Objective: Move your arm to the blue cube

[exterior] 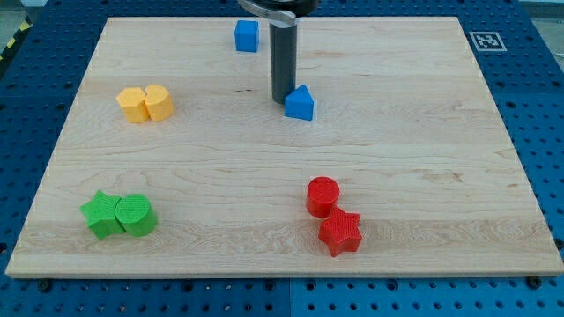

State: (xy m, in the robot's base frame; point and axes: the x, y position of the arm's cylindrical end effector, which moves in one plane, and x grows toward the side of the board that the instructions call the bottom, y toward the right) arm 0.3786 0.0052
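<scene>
The blue cube [247, 35] sits near the view's top, left of centre. My tip [282, 99] is the lower end of the dark rod, resting on the board below and to the right of the cube. It stands just left of a second blue block with a pointed top [300, 103], touching or nearly touching it. The cube and my tip are clearly apart.
Two yellow blocks [145, 103] sit side by side at the view's left. A green star and green cylinder [120, 215] lie at the bottom left. A red cylinder [322, 195] and red star [340, 232] lie at the bottom, right of centre. The wooden board [423, 158] lies on a blue pegboard.
</scene>
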